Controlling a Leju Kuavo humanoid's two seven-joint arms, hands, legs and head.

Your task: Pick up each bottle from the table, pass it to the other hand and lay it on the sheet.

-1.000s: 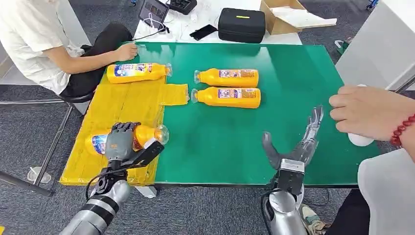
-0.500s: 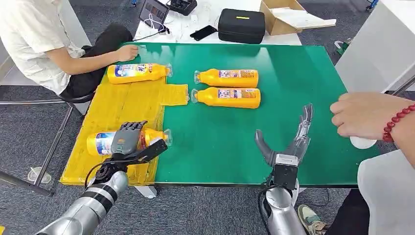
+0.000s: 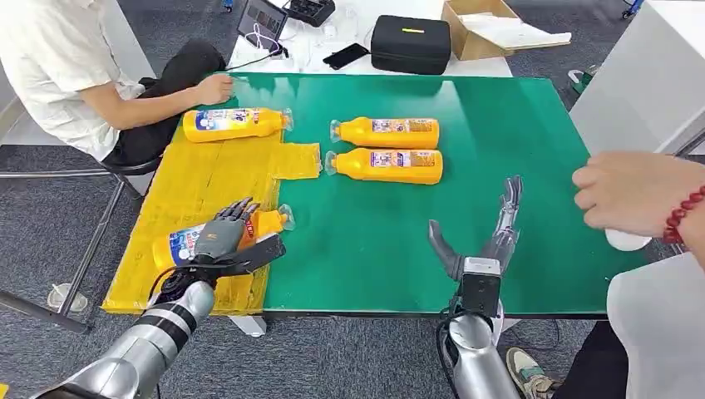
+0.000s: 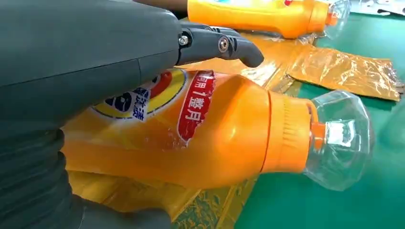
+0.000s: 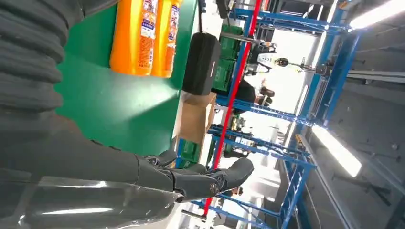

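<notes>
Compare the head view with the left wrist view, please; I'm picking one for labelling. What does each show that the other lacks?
Head view alone: two orange plastic bottles side by side on the green table, the open right hand, a black zipped case, and a person's hand with a red bead bracelet.

Left wrist view alone: the red label and faceted clear cap up close.

Both: the left hand over the near orange bottle on the yellow sheet.
</notes>
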